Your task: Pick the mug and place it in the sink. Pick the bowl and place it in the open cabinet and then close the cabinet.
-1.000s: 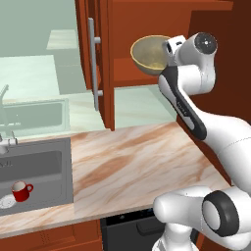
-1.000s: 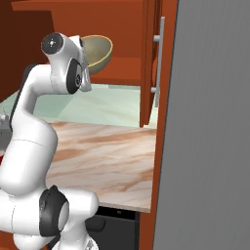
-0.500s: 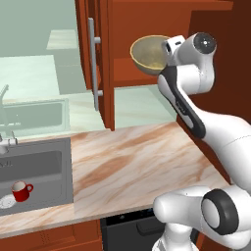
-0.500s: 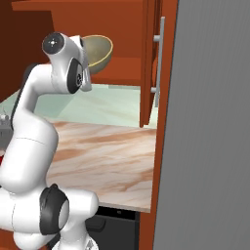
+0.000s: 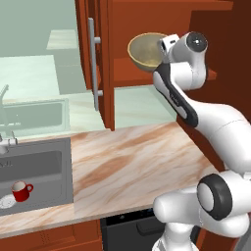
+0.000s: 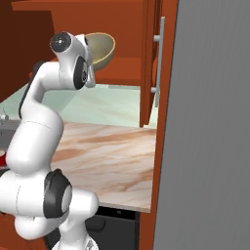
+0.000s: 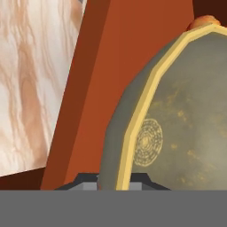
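The olive-tan bowl [image 5: 143, 50] with its yellowish rim hangs tilted inside the open cabinet [image 5: 147, 19], just above the inner shelf [image 5: 130, 78]. My gripper [image 5: 161, 49] is shut on the bowl's rim on its right side. From the other side, the bowl [image 6: 101, 48] shows past my wrist. In the hand view the bowl [image 7: 186, 115] is close up and its rim runs down between my gripper [image 7: 114, 184] tips. The red mug [image 5: 20, 191] stands upright in the dark sink [image 5: 46, 164] at the lower left.
The open cabinet door [image 5: 102, 63] with its long silver handle [image 5: 92, 63] juts out left of the bowl. A marble counter [image 5: 132, 166] lies below. A tall grey panel [image 6: 210, 146] stands at the right. A faucet [image 5: 4, 98] stands behind the sink.
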You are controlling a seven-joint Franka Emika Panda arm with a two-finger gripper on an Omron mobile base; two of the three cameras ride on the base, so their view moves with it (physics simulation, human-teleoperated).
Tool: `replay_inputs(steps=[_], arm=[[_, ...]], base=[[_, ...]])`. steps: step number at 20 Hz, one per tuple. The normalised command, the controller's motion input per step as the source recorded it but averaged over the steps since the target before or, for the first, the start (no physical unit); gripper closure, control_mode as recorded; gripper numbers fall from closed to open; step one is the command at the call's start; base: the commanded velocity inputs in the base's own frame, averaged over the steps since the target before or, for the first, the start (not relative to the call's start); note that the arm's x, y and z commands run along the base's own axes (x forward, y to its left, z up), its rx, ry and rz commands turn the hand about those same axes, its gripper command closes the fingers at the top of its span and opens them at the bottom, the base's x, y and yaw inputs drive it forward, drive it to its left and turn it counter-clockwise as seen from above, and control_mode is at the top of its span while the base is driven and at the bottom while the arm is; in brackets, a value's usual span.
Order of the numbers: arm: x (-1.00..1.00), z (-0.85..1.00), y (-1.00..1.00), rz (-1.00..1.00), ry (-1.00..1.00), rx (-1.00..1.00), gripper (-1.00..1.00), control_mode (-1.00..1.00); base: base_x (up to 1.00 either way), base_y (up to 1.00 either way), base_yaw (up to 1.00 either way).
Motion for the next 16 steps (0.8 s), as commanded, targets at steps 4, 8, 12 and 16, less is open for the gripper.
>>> replay_inputs(steps=[4,8,12,16], arm=[[0.29,-0.14,0.0,0.01,0.02,0.0,1.0,-1.0],[0.01,-0.19,0.0,0.0,0.08,0.0,1.0,-1.0],[0.0,-0.15,0.0,0.0,0.1,0.0,-1.0,-1.0],[0.0,0.0,0.0,0.0,0.0,0.0,-1.0,-1.0]], base=[[0.0,0.0,0.0],[0.0,0.0,0.0],[0.0,0.0,0.0],[0.0,0.0,0.0]])
